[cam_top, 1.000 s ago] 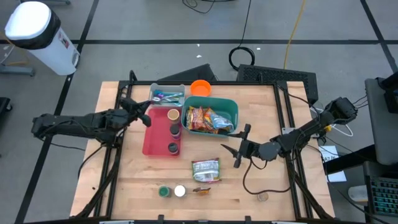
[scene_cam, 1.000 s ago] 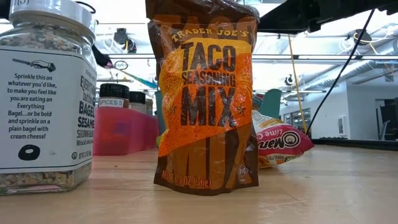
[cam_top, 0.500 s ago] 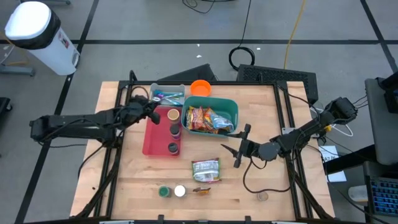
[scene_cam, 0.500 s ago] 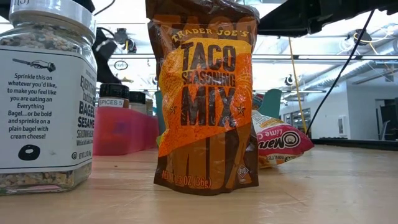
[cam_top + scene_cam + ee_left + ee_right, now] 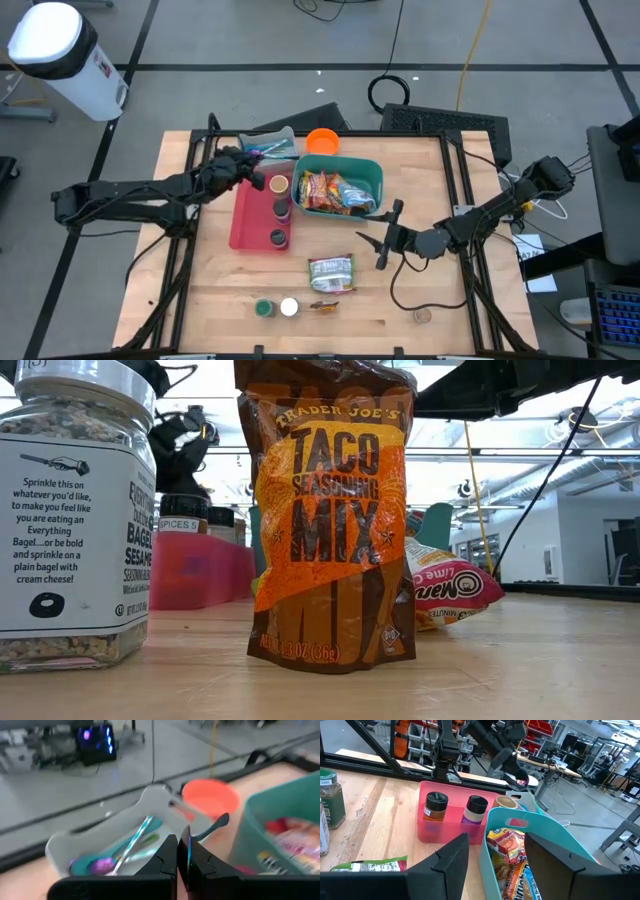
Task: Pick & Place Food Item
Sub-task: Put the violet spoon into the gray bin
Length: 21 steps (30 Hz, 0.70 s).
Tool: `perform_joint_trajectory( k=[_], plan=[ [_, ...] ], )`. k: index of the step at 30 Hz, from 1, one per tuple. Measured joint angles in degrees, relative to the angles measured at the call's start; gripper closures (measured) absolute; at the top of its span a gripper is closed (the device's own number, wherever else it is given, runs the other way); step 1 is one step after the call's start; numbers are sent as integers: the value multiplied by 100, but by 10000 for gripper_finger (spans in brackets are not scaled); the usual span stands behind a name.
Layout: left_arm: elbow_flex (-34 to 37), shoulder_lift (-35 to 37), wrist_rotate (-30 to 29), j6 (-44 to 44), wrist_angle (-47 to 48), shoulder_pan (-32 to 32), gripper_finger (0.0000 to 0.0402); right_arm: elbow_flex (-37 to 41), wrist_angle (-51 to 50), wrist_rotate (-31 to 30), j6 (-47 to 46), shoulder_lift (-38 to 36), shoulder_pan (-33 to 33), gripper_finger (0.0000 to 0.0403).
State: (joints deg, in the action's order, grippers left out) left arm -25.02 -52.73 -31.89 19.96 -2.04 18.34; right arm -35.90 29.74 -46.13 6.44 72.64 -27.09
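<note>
The job looks barely begun: the left pincer (image 5: 255,180) hangs empty, fingers pressed together, over the near corner of the pink bin (image 5: 245,225) of spice jars (image 5: 278,209), with the utensil tray (image 5: 100,837) just beyond. The right pincer (image 5: 385,235), partly open and empty, waits beside the teal basket (image 5: 372,172) of snack packets (image 5: 335,192), while the green food pouch (image 5: 331,274) lies on the surface (image 5: 440,170) nearby, unplaced.

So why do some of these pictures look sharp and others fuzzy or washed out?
Left wrist view: soft and blurred throughout, so the grey plastic cutlery tray and orange bowl smear. Low view: the brown-and-orange taco seasoning packet is crisp, but bright ceiling light behind washes out the room. High view: even light, faint shadows. Right wrist view: the pink plastic bin is clear, while the fingers look blurry up close.
</note>
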Motion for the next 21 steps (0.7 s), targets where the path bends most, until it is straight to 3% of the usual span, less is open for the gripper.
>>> perform_joint_trajectory(
  k=[2,6,10,14,21],
  plan=[
    [-4,51,-261,-111,-146,-123,396,0,0,0,2,0,0,220],
    [-4,79,-1351,-226,41,-338,396,0,-9,2,7,0,0,224],
    [-4,60,-1523,-41,579,-320,396,0,-9,2,11,0,0,223],
    [-4,57,-1163,125,905,-159,396,2,-7,2,15,0,0,223],
    [-4,57,435,31,942,117,396,0,-7,2,21,0,0,229]
  ],
)
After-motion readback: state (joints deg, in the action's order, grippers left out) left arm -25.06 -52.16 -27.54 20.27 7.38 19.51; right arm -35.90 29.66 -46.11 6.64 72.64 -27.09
